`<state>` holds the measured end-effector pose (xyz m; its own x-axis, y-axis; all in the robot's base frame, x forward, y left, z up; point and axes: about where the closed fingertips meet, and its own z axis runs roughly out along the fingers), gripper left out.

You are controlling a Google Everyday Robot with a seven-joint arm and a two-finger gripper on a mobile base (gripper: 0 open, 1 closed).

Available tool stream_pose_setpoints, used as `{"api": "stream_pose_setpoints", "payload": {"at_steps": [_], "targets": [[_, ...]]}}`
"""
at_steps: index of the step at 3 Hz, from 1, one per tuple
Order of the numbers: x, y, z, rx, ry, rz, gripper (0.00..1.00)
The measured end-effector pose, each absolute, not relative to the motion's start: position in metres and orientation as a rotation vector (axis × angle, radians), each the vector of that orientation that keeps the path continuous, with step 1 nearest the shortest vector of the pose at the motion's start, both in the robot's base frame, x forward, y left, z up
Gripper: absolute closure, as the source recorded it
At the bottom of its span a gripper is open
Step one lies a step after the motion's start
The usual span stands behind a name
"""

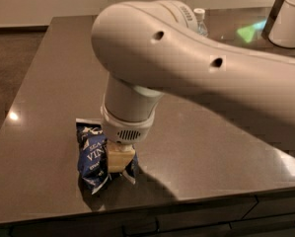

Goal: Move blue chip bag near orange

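The blue chip bag (92,158) is dark navy with white lettering. It is bunched up and stands on edge near the front left of the dark table (53,83). My gripper (120,162) comes down at a slight tilt on the bag's right side. Its tan fingers (118,158) are closed on the bag. The big white arm covers the middle of the view. The orange is out of view.
A clear water bottle (201,19) stands at the back of the table, partly hidden behind the arm. A white cylindrical container (290,15) stands at the back right. The table's front edge (137,205) runs just below the bag.
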<state>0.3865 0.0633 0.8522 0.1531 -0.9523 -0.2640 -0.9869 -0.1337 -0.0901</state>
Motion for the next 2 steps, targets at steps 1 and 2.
{"api": "stream_pose_setpoints", "payload": {"at_steps": [1, 2], "targets": [[0.406, 0.061, 0.877, -2.109, 1.907, 0.261, 0.88], [0.420, 0.057, 0.896, -2.021, 1.909, 0.332, 1.00]]}}
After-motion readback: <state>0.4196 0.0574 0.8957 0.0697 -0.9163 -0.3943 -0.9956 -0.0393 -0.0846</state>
